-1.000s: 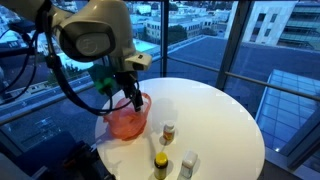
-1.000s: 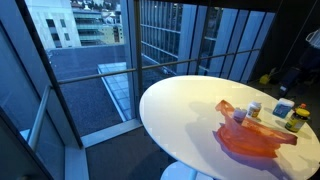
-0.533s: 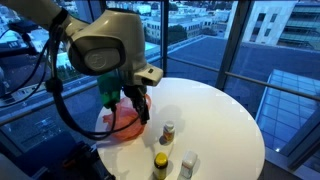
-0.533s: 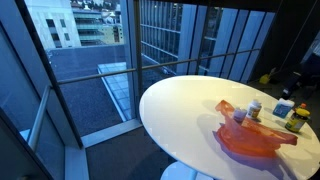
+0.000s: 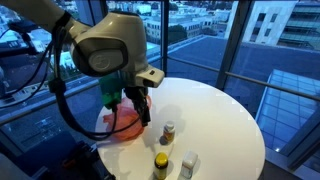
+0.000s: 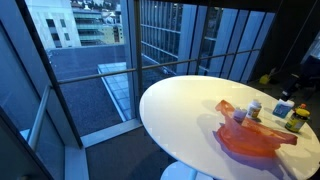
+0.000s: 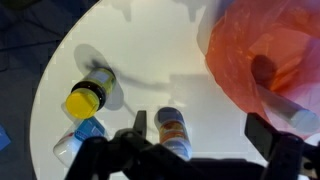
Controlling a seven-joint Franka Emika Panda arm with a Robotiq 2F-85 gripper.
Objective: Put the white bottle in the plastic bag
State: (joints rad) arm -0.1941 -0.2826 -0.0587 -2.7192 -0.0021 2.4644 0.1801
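Observation:
A small white bottle with a white cap and an orange label stands on the round white table, also in the other exterior view. The red plastic bag lies open beside it, seen too in an exterior view and the wrist view. My gripper hangs open and empty above the table between bag and bottle. In the wrist view the bottle lies just inside one finger of my open gripper, with the bag on the other side.
A yellow-capped bottle and a white container with a blue label stand near the table's front edge. Glass walls and railings surround the table. My arm's bulky body looms over the bag side.
My gripper has moved from over the red bag toward the white bottle. It has moved a little in the last half second. The objects have not moved.

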